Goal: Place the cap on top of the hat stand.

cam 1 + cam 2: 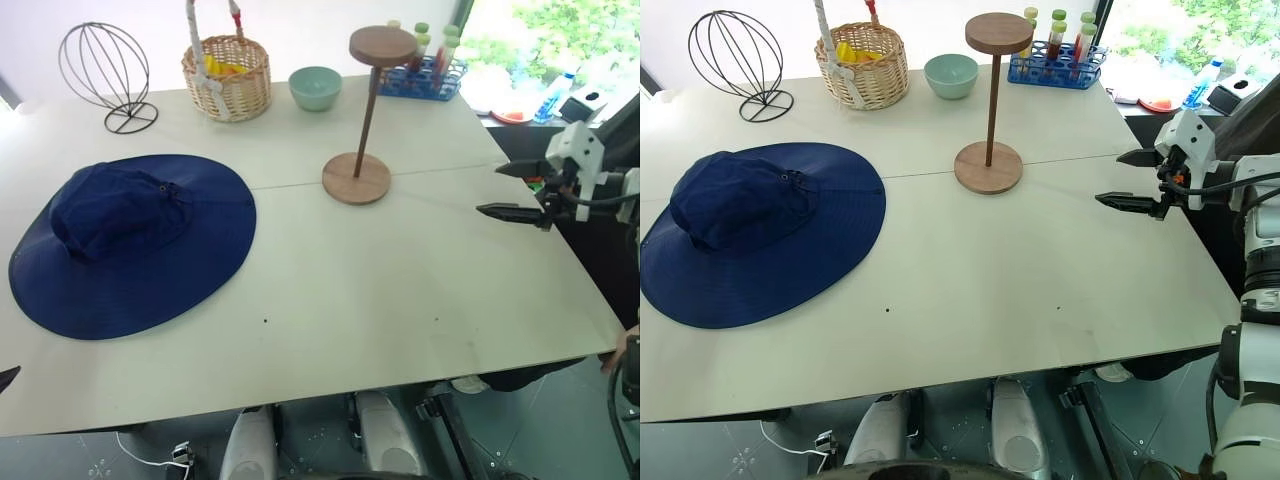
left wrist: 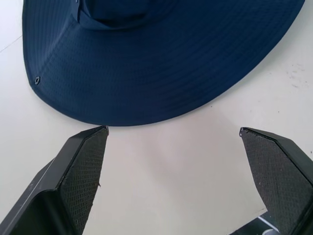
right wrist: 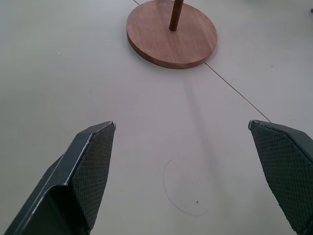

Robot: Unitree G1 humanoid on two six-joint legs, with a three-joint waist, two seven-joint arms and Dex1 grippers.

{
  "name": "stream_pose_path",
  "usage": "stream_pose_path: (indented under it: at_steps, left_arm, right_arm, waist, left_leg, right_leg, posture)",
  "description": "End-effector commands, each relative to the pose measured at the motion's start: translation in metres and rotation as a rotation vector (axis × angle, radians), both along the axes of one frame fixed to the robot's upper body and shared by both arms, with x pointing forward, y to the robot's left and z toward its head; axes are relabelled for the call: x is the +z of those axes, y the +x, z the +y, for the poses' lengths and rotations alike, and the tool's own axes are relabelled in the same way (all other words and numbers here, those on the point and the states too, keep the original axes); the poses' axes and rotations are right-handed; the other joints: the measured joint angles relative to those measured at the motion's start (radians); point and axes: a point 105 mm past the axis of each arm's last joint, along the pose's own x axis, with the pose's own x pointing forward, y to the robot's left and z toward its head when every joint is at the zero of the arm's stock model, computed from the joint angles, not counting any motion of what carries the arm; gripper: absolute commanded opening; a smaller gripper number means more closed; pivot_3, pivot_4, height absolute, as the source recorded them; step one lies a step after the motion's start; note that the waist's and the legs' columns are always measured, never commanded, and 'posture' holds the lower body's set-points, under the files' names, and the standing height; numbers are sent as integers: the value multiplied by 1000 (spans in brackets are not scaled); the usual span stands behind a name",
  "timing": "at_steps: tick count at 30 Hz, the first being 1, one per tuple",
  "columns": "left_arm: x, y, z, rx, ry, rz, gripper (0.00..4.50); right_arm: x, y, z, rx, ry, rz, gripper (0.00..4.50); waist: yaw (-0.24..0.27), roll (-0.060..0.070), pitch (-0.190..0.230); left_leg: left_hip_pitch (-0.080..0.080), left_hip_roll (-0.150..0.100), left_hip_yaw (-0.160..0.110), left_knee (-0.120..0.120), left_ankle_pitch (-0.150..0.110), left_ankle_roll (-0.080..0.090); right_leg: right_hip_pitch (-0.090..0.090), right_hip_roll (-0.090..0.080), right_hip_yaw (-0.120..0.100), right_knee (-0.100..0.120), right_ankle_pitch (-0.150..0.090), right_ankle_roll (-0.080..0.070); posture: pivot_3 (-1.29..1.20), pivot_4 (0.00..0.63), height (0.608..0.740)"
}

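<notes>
On the table's nine o'clock side the cap (image 1: 130,243) lies flat, untouched; the hat stand (image 1: 364,115) stands near one o'clock. Left gripper (image 2: 173,132) and right gripper (image 1: 1133,179) gape wide, empty; advise pinching brim and crown together, since one floppy edge would likely sag

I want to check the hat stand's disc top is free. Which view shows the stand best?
The right eye view: the whole hat stand shows, base to bare disc top. The left eye view matches it. The right wrist view shows the base and lower rod.

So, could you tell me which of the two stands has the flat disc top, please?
The wooden hat stand, mid-table: thin rod, round base, disc top. The other, the wire form at the far left corner, is a black globe.
</notes>
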Motion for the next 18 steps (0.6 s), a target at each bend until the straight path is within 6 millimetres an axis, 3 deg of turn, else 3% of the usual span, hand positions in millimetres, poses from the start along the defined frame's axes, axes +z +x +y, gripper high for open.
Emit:
stream_pose_path:
  at_steps: [1,5,10,14,18]
  left_arm:
    - [2,7,-1,-17,38,-13,4480]
    - [2,21,-16,-99,112,-39,4480]
    - [-4,37,-40,-254,332,-84,4480]
    - [-12,47,-58,-388,500,-113,4480]
    - [-20,57,-76,-451,558,-180,4480]
  right_arm:
    - [23,2,3,6,21,-80,4500]
    - [26,-3,14,66,35,-46,4500]
    - [40,-18,46,175,100,-55,4500]
    - [38,-47,81,286,183,17,4500]
    - [35,-75,105,347,214,61,4500]
  waist:
    - [0,0,0]
    - [0,0,0]
    - [1,1,0]
    - [7,0,-1]
    - [17,1,-1]
  left_leg:
    - [0,0,0,0,0,0]
    - [1,0,0,1,0,0]
    - [1,0,0,1,0,0]
    - [1,1,0,1,0,0]
    - [1,1,0,3,0,0]
  right_leg:
    - [0,0,0,0,0,0]
    - [0,0,0,2,0,0]
    - [1,1,0,3,0,0]
    - [1,1,0,4,0,0]
    - [1,1,0,4,0,0]
  posture:
    - [0,150,740]
    - [0,150,740]
    - [0,150,740]
    - [0,150,740]
    - [0,150,740]
